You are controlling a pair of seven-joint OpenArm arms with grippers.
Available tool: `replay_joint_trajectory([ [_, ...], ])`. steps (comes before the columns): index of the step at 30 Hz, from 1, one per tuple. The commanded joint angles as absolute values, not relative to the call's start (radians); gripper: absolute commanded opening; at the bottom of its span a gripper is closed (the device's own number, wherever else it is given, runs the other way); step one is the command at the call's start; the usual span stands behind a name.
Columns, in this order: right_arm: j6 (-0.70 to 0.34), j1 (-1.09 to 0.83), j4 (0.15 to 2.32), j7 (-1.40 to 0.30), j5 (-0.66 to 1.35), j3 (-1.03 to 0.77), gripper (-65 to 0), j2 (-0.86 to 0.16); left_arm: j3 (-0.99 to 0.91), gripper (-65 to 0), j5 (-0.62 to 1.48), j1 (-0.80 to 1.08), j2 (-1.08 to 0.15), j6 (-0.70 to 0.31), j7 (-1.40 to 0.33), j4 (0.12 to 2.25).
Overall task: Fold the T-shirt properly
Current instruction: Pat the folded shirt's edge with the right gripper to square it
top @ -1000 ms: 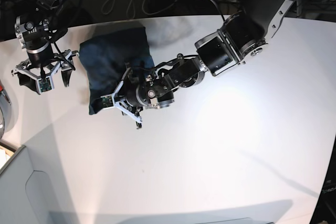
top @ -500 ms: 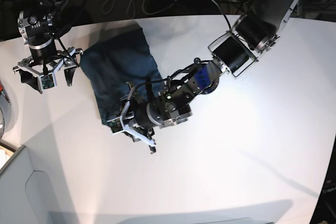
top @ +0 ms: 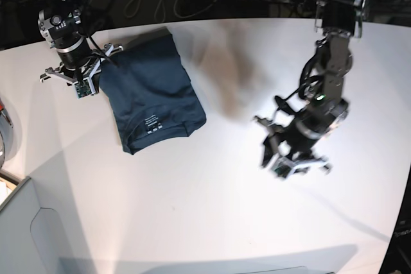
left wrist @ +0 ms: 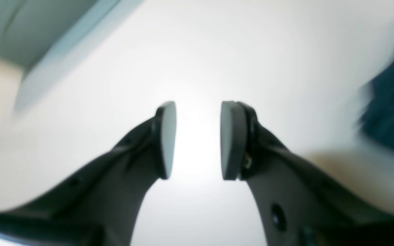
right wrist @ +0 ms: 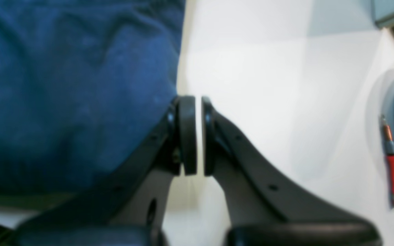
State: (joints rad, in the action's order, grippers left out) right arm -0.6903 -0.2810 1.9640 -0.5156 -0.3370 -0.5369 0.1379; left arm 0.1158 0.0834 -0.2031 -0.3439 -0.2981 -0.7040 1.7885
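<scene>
Folded into a compact dark navy rectangle, the T-shirt (top: 154,97) — lying flat on the white table (top: 212,203) toward its far left part, small white print showing near the bottom edge, soft creases across the top layer. Lower-left corner slightly rounded and bunched; the other edges fairly straight.

At the shirt's upper-left edge, the right gripper (top: 82,76), hanging just beside the fabric; in the right wrist view (right wrist: 195,136) pads nearly together with only a thin slit between, nothing pinched, blue cloth (right wrist: 70,89) lying right against the left finger.

Well apart on the other side, the left gripper (top: 295,158) over bare tabletop; in the left wrist view (left wrist: 197,140) jaws parted and empty, a blurred strip of navy (left wrist: 392,106) only at the frame's right margin.

Wide bare white surface between shirt and left gripper, and all along the near side — table's far edge close behind the shirt.
</scene>
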Motion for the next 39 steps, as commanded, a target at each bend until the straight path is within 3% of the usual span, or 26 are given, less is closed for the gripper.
replay_joint_trajectory([
  [1,-0.698,-0.275,1.96,-0.493,-0.329,-0.544,-64.8,0.131,0.056,-44.2,0.097,-0.185,-0.343,-0.302,-0.673,1.822],
  [6,-0.698,-0.249,1.86,-0.492,-0.329,-0.539,-64.9,0.13,-0.213,-44.2,0.102,-0.03,-0.334,-0.298,-0.664,1.83],
  [12,-0.698,-0.257,1.79,-0.49,-0.328,-0.538,-64.9,0.134,-0.344,-44.2,0.159,0.094,-0.298,-0.298,-0.671,1.83],
  [22,-0.698,-0.317,1.828,-0.489,-0.328,-0.51,-64.9,0.136,-0.354,-44.4,0.168,0.185,-0.289,-0.297,-0.673,1.837],
  [29,-0.698,-0.378,2.037,-0.49,-0.214,-0.499,-64.9,0.134,-0.355,-44.6,0.168,0.269,-0.288,-0.297,-0.673,1.871],
  [34,-0.698,-0.438,2.081,-0.49,-0.219,-0.292,-64.9,0.13,-0.357,-44.7,0.168,0.328,-0.286,-0.297,-0.67,1.91],
  [39,-0.698,-0.437,1.985,-0.489,-0.22,-0.185,-64.9,0.134,-0.417,-44.7,0.17,0.375,-0.248,-0.297,-0.671,1.949],
])
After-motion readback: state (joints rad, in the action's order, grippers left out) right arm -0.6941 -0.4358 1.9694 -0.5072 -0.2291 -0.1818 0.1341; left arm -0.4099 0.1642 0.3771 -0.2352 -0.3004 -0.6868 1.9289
